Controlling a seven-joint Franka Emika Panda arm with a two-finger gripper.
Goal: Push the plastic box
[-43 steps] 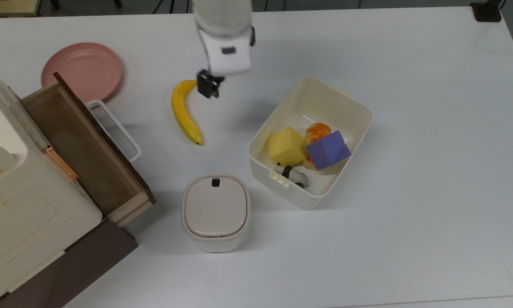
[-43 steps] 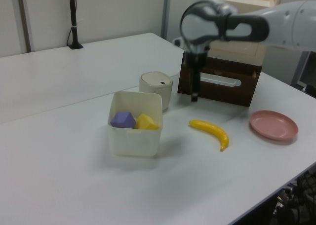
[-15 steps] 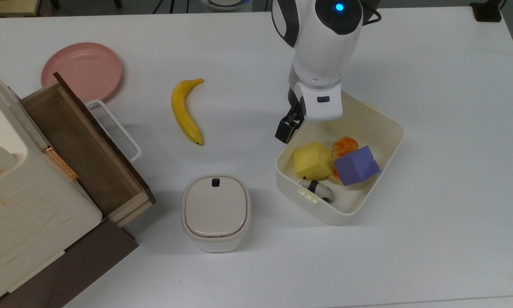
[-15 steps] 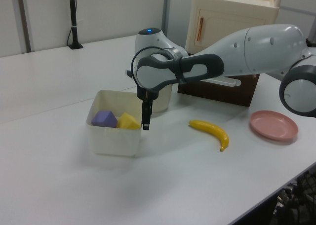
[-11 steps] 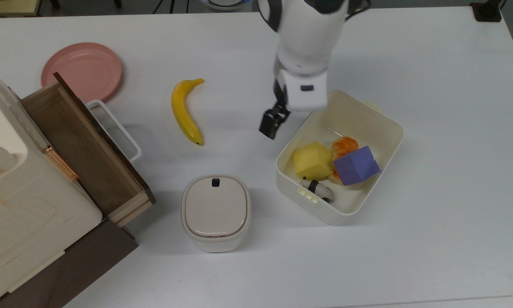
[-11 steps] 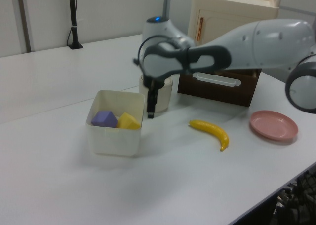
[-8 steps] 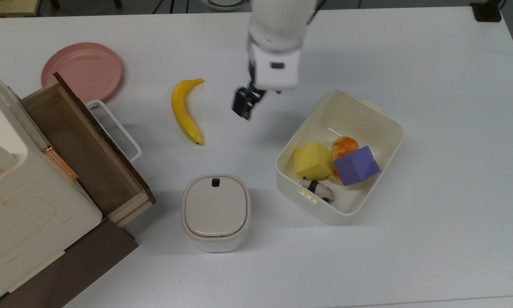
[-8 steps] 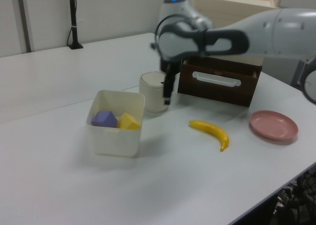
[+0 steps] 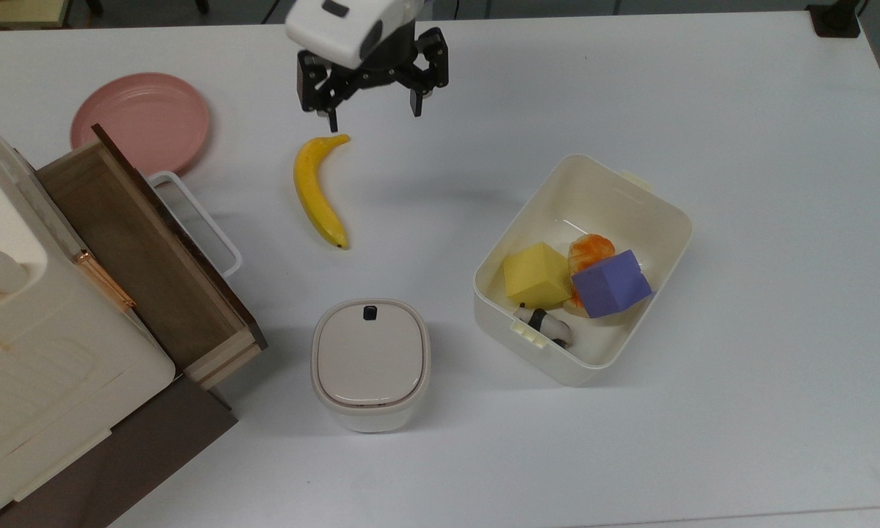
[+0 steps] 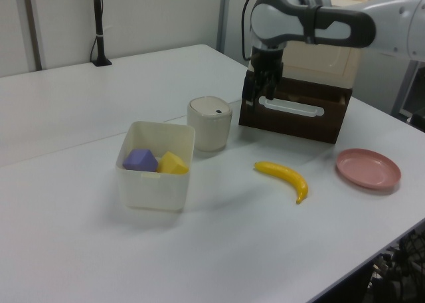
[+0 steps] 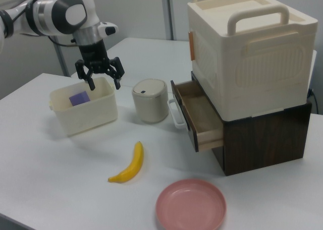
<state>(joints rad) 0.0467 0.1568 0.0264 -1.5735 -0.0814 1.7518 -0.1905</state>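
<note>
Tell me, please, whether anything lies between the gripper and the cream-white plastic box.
Nothing visible does. In the top view, the open gripper hangs above bare white table, up and left of the cream-white plastic box; the yellow banana lies off to the top view's left.

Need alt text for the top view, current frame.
A robot gripper hangs open over a white table, above one end of a banana and apart from an open plastic box holding a yellow block and a purple block. A lidded container, pink plate and open drawer lie toward the top view's left.
</note>
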